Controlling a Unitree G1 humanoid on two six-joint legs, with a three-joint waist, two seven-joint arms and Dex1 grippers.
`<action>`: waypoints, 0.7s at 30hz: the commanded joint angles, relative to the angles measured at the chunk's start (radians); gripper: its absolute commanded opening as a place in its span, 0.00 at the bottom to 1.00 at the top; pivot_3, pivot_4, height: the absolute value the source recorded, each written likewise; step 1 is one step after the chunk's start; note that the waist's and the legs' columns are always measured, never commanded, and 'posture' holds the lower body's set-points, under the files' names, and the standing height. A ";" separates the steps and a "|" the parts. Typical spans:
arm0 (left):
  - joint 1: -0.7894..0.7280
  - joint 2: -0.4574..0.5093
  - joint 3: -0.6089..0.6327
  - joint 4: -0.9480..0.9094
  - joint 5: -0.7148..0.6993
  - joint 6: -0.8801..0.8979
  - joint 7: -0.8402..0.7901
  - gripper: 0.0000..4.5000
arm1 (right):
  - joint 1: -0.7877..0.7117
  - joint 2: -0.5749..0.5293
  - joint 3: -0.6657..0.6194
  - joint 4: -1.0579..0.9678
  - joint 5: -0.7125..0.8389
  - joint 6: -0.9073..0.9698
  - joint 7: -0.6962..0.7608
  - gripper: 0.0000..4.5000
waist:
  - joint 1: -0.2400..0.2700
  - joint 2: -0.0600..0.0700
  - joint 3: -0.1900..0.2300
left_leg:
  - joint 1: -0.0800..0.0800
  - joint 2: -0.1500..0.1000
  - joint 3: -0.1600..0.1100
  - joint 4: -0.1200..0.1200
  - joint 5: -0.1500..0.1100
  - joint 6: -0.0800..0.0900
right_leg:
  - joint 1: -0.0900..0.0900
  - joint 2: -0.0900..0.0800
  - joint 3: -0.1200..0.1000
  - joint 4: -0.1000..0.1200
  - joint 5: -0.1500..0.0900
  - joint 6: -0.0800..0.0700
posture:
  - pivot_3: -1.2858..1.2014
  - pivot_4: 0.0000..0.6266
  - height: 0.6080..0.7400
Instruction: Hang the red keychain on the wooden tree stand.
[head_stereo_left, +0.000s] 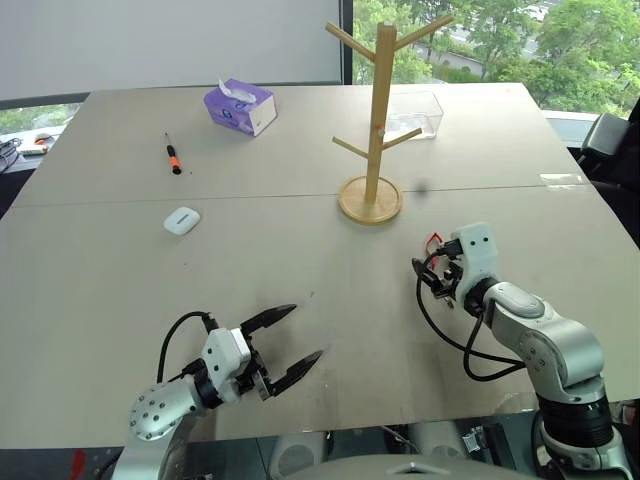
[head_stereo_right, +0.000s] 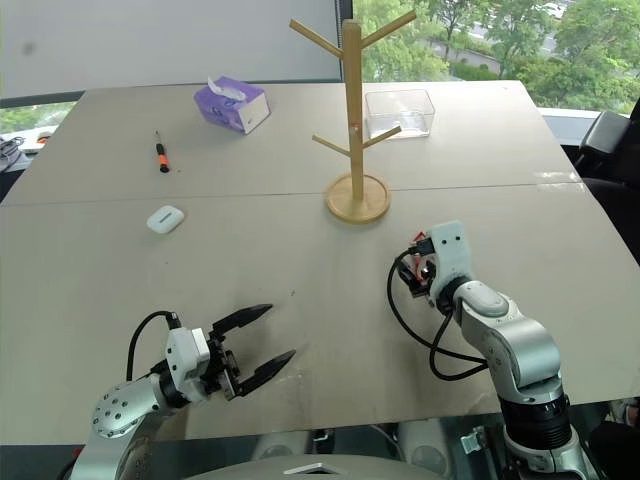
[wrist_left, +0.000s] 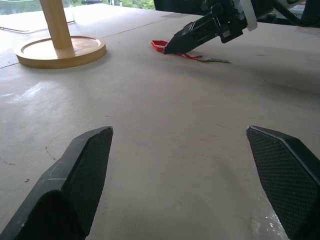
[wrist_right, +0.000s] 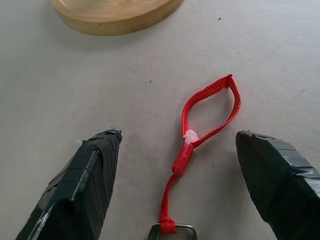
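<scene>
The red keychain (wrist_right: 207, 112) lies flat on the table (head_stereo_left: 300, 260), mid-right of the head view, near the wooden tree stand (head_stereo_left: 380, 120). It looks light & floppy, so best pinch the thin loop. Right gripper (wrist_right: 177, 165) wide open around it, not touching. Left gripper (head_stereo_left: 288, 340) open too, w/ nothing in it.

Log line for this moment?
right tool: open, straddling red loop-strap keychain flat on table | left tool: open, empty | light-wood peg tree stand: bare
</scene>
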 joint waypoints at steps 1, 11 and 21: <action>0.011 -0.002 0.004 -0.017 -0.001 -0.027 0.008 1.00 | -0.016 0.002 0.002 -0.018 -0.014 0.018 -0.003 0.78 | -0.002 0.000 0.000 | 0.000 0.000 0.000 0.000 0.000 0.000 | 0.000 0.000 0.000 0.000 0.000 0.000 | 0.52 0.24 1.00; 0.009 -0.002 0.004 -0.021 -0.003 -0.025 0.021 1.00 | -0.022 0.022 -0.012 -0.018 -0.015 0.084 0.009 0.02 | -0.018 0.000 0.000 | 0.000 0.000 -0.001 -0.001 0.000 0.000 | 0.000 0.000 -0.001 -0.001 0.000 0.000 | 0.52 0.24 1.00; -0.085 -0.010 -0.006 -0.138 -0.051 0.131 0.123 1.00 | -0.069 -0.087 -0.039 -0.083 -0.013 -0.129 0.171 0.02 | -0.015 0.003 0.004 | -0.001 0.000 -0.001 -0.001 0.000 0.000 | 0.000 -0.002 -0.001 -0.001 0.000 0.000 | 0.52 0.24 1.00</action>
